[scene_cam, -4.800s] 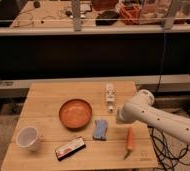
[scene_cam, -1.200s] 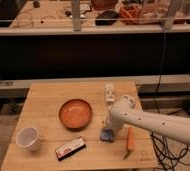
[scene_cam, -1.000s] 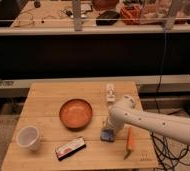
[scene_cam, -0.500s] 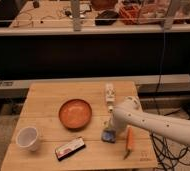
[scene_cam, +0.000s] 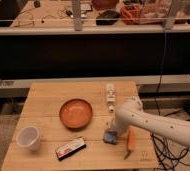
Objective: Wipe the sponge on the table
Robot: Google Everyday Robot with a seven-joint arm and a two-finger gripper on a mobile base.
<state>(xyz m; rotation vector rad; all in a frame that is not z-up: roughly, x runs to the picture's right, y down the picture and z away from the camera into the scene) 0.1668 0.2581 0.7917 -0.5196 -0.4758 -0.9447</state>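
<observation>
The small blue sponge (scene_cam: 109, 136) lies on the light wooden table (scene_cam: 48, 100), towards its front right, between the orange bowl and the carrot. My white arm reaches in from the right, and its gripper (scene_cam: 113, 131) points down onto the top of the sponge and touches it. The arm's rounded end hides most of the gripper, and only the sponge's front and left part shows.
An orange bowl (scene_cam: 76, 113) sits mid-table and a white cup (scene_cam: 28, 137) at the front left. A dark red-and-white box (scene_cam: 70, 148) lies near the front edge. A carrot (scene_cam: 130, 141) lies right of the sponge, a white bottle (scene_cam: 110, 95) behind it. A cluttered workbench (scene_cam: 53, 15) stands beyond.
The arm has swung left and down from beside the sponge onto it. The sponge now lies a little further right and nearer the front edge than at first.
</observation>
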